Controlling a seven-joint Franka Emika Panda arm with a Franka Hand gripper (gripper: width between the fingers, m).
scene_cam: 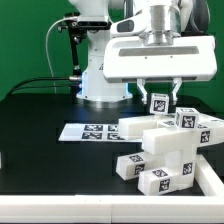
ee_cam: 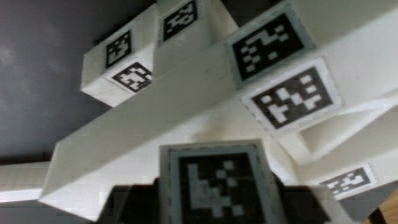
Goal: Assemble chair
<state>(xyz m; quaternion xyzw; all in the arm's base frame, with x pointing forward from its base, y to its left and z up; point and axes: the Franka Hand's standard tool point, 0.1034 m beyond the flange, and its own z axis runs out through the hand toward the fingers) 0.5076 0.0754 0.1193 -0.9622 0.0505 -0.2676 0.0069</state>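
- The jaws (scene_cam: 158,92) appear closed on a tagged chair piece (scene_cam: 160,101).
- The chair body (scene_cam: 165,150) beneath should be kept steady on the counter (scene_cam: 40,115).

Chair (scene_cam: 165,145): lower right of the exterior view, on the table (scene_cam: 40,145), pieces stacked into one body.
Marker board (scene_cam: 88,131): flat on the table, centre of the frame, just to the exterior view's left of the chair.
Gripper (scene_cam: 158,97): upper right, directly above the chair, at its topmost tagged piece (scene_cam: 159,100).
Arm base (scene_cam: 103,80): upper centre, behind the marker board.
Wrist view: chair pieces (ee_cam: 214,110) fill the frame, crossing one another; one tagged piece (ee_cam: 214,180) sits low and centre.
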